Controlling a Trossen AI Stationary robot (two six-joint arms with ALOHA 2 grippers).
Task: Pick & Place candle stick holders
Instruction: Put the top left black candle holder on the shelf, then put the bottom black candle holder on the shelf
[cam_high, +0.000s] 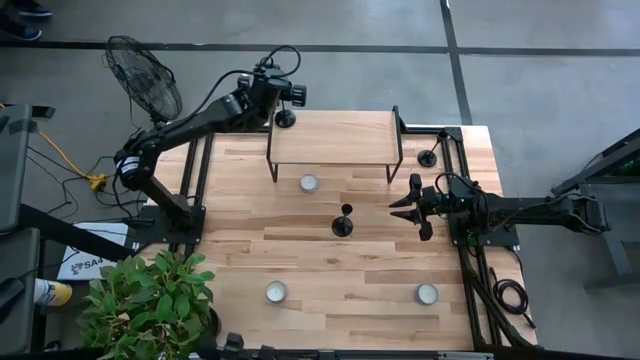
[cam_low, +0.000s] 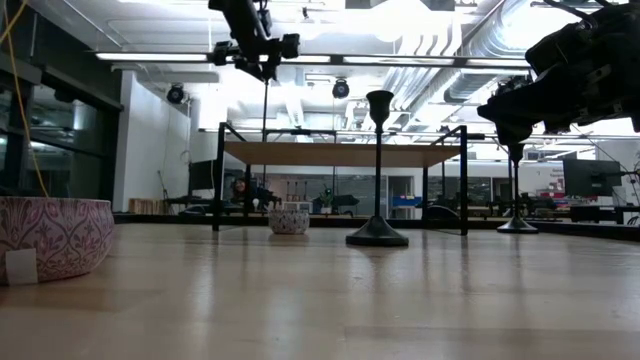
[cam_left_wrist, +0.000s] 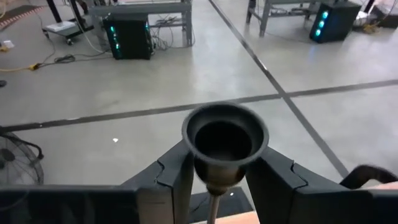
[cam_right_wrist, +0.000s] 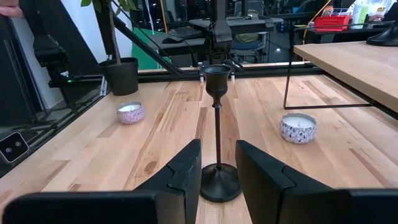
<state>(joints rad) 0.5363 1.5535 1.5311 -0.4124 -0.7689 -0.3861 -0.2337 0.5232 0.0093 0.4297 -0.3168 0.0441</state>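
Note:
My left gripper (cam_high: 272, 95) is at the table's far left corner, shut on a slim black candlestick whose cup (cam_left_wrist: 225, 135) shows between the fingers and whose round base (cam_high: 285, 119) shows by the far edge. A second candlestick (cam_high: 343, 222) stands on its base mid-table. It also shows in the low view (cam_low: 378, 170). My right gripper (cam_high: 408, 206) is open just to its right, level with it, and it stands beyond the fingertips in the right wrist view (cam_right_wrist: 217, 144). A third candlestick (cam_high: 428, 157) stands at the far right. My left gripper pinches the candlestick between its two fingers (cam_left_wrist: 177, 180) at the neck just under the top cup (cam_left_wrist: 214, 182). The stem (cam_low: 265, 110) hangs straight down below the gripper, upright. Whether the base rests on the table cannot be told.
A wooden riser on black wire legs (cam_high: 335, 140) stands at the far middle. Small candle tins sit before it (cam_high: 309, 183) and near the front edge (cam_high: 276, 292) (cam_high: 427, 294). A potted plant (cam_high: 150, 300) fills the near left corner. A fan (cam_high: 145, 75) stands off the table.

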